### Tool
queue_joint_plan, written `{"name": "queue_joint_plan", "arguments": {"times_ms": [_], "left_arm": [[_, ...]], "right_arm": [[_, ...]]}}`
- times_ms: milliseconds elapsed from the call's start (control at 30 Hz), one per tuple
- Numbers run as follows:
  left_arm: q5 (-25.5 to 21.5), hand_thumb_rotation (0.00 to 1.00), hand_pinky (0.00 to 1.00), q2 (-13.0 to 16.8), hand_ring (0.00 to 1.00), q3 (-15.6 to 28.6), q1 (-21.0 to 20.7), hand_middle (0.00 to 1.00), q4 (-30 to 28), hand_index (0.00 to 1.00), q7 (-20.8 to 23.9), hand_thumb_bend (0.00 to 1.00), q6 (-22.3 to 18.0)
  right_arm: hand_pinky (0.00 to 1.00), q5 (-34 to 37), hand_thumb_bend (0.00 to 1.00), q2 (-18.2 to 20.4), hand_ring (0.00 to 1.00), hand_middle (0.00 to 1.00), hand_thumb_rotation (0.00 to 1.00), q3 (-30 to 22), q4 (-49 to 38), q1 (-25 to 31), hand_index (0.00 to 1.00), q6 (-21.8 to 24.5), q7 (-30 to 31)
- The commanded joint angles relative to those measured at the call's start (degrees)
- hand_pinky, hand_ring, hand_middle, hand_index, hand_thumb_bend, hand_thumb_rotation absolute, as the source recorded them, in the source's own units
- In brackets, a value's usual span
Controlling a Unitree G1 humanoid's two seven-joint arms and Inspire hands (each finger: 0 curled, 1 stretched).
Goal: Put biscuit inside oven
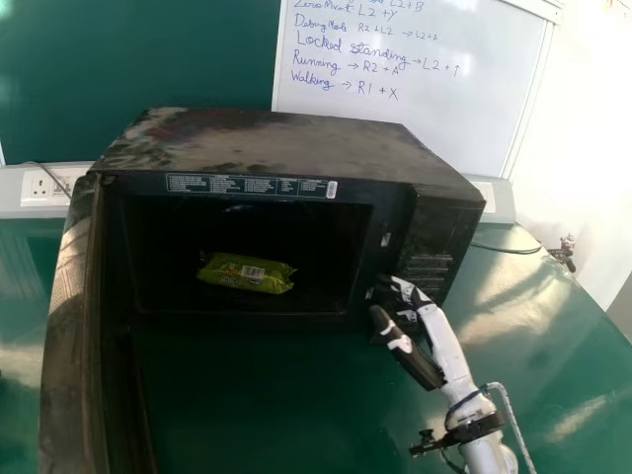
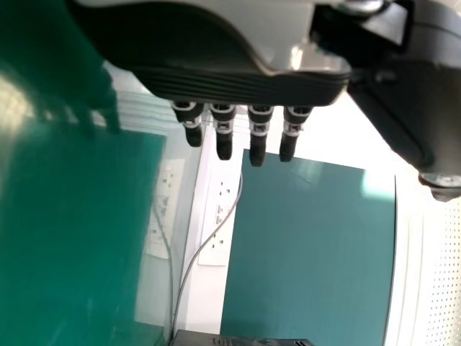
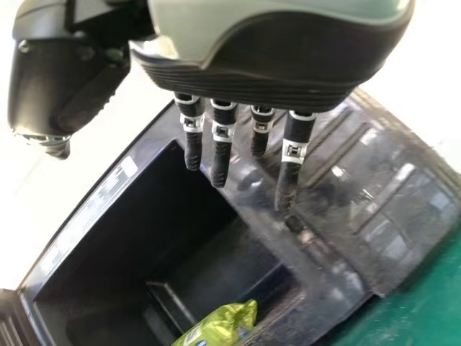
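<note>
Placing looks done: the shiny green biscuit packet point(image 1: 247, 274) lies inside the black box-shaped oven point(image 1: 267, 143), with the black-and-white right hand point(image 1: 419, 362) at the packet's 4 o'clock, so the next move calls for drawing back clear. The head view shows the long dark open door point(image 1: 71, 326) toward the oven's 8 o'clock; the right wrist view shows straight, empty fingers point(image 3: 290, 162), the left wrist view the black-and-grey left hand point(image 2: 223, 83), likewise extended and empty.
</note>
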Motion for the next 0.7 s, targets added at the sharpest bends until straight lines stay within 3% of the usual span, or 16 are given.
{"name": "queue_joint_plan", "arguments": {"times_ms": [0,67,267,433,567,667], "left_arm": [[0.5,0.87,0.0,-1.3,0.6,-1.2,0.3,0.81,1.4,0.96,-0.6,0.18,0.6],[0.0,0.85,0.0,-1.5,0.58,-1.2,0.0,0.79,1.6,0.96,-1.2,0.18,0.9],[1.1,0.98,0.0,-2.0,0.54,-2.3,-0.3,0.72,2.7,0.93,-3.8,0.06,-1.9],[1.8,1.0,0.0,-3.5,0.5,-3.8,-0.3,0.66,1.8,0.91,-4.8,0.0,-3.4],[3.3,0.99,0.0,-4.2,0.42,-5.7,-0.2,0.59,0.6,0.8,-6.0,0.0,-5.5],[3.4,0.88,0.0,-4.8,0.37,-6.8,-0.5,0.54,-0.3,0.73,-7.2,0.0,-5.9]], "right_arm": [[0.64,1.9,0.82,0.5,0.78,0.84,0.97,-1.5,0.1,1.2,0.92,0.6,1.0],[0.65,2.6,0.79,0.7,0.78,0.84,0.95,-2.3,-0.2,1.6,0.93,1.0,1.4],[0.63,3.4,0.74,1.3,0.76,0.83,0.99,-4.2,-0.5,2.6,0.92,1.4,1.7],[0.63,4.2,0.74,1.7,0.77,0.83,1.0,-5.7,0.0,3.3,0.92,0.9,1.4],[0.62,3.5,0.73,2.7,0.75,0.82,1.0,-6.9,0.0,4.0,0.91,1.1,0.0],[0.62,4.2,0.71,3.7,0.75,0.82,1.0,-7.8,-0.1,4.3,0.9,1.9,-0.4]]}}
